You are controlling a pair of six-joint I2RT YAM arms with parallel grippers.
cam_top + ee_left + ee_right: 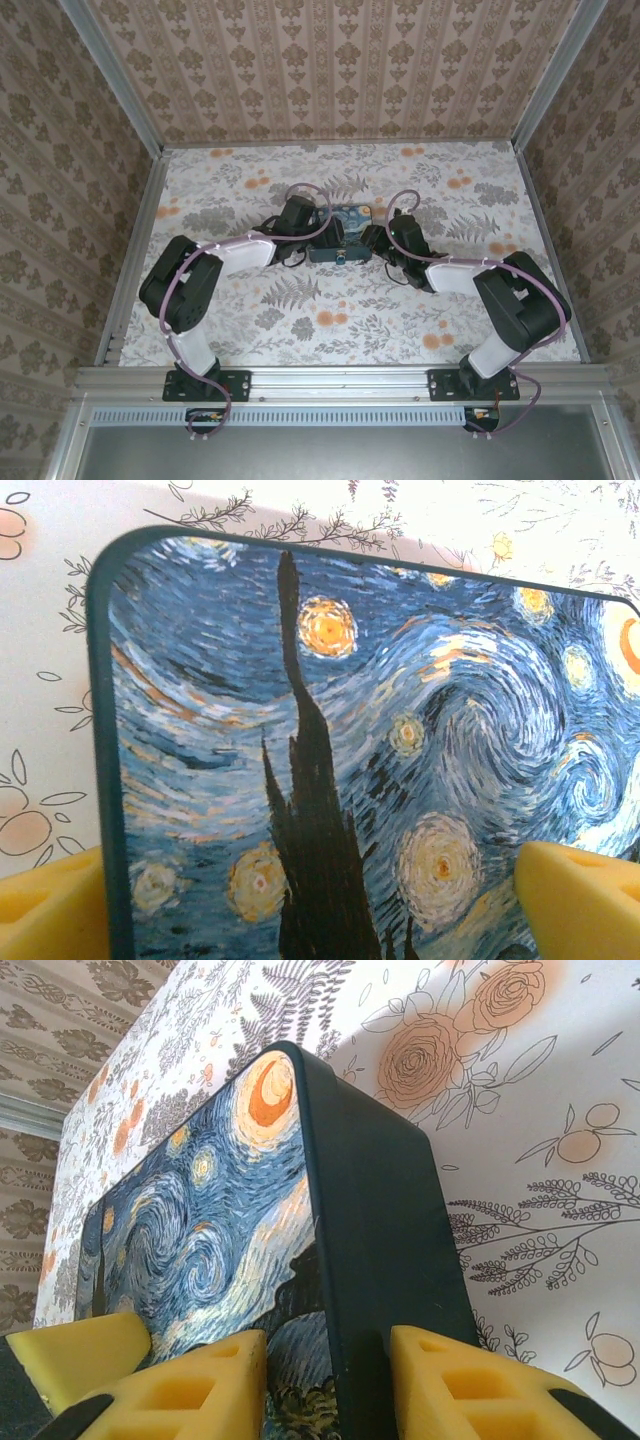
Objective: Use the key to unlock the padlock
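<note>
One table (400, 330), floral cloth. One box (350, 216), starry print with dark sides, lay at the table's middle, somewhat nearer the far edge. One padlock (343, 257), a small dark piece, sat at the middle of the box's near side; its detail was too small to tell. The left gripper (315, 910) was at the box's left end, fingers wide apart, one pad (50, 905) just outside the lid's edge and the other over the print; contact could not be told. The right gripper (340, 1385) was at the box's right end, fingers partly open astride its dark edge, one over the print and one over the side wall.
</note>
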